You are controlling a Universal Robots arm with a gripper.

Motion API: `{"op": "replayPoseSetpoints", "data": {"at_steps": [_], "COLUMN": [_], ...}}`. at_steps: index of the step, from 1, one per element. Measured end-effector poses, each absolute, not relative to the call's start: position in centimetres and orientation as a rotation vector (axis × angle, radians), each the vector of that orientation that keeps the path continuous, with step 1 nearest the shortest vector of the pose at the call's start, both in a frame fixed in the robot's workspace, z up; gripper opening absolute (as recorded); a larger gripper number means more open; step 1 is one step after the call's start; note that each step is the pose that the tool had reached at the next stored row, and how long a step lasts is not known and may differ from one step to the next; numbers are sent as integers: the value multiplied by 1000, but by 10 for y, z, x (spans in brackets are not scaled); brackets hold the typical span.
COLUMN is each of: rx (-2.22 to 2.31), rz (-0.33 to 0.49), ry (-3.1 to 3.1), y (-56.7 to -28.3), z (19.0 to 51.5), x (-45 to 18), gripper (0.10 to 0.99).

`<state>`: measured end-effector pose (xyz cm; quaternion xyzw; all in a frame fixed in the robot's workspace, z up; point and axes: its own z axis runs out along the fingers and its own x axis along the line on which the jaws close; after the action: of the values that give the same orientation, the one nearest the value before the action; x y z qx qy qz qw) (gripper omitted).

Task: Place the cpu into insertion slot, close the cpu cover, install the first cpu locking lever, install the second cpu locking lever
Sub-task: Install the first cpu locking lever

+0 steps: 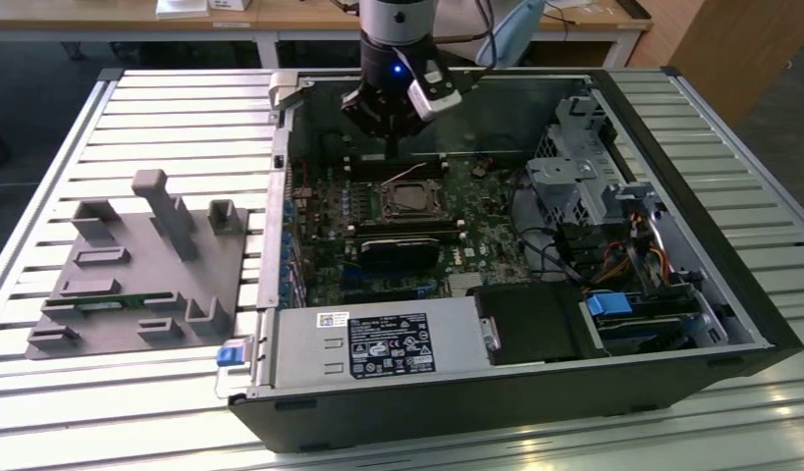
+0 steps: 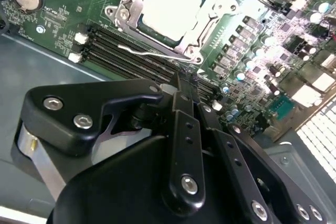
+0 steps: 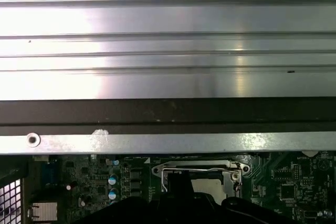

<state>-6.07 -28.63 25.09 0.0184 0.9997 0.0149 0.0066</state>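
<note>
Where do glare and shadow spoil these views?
First wrist view: strong glare washes out the ribbed silver metal table slats. Second wrist view: the pale silver square cpu is blown near white, and the black gripper sits dark in front. Exterior view: the green circuit board lies shaded inside the black computer case.
</note>
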Motion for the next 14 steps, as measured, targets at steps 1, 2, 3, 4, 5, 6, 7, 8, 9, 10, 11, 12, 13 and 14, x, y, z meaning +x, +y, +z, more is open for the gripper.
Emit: {"op": "replayPoseSetpoints", "data": {"at_steps": [1,2,3,4,5,6,7,8,9,10,11,12,13,14], "rx": [57,57,57,57,57,57,57,57,56,56,56,55,55,55], "rz": [59,75,89,95,95,95,95,95,95,95,95,95,95,95], "ry": [3126,3123,3122,3121,3121,3121,3121,3121,3121,3121,3121,3121,3121,3121], "y": [-286,-286,-286,-286,-286,-286,-286,-286,-286,-286,-286,-286,-286,-286], "z": [251,251,250,250,249,248,247,246,245,244,242,241,239,237], "x": [-61,-61,-61,-60,-60,-59,-58,-57,-55,-52,-51,-50,-50,-49], "gripper": [118,118,118,118,118,118,118,118,118,118,118,118,118,118]}}
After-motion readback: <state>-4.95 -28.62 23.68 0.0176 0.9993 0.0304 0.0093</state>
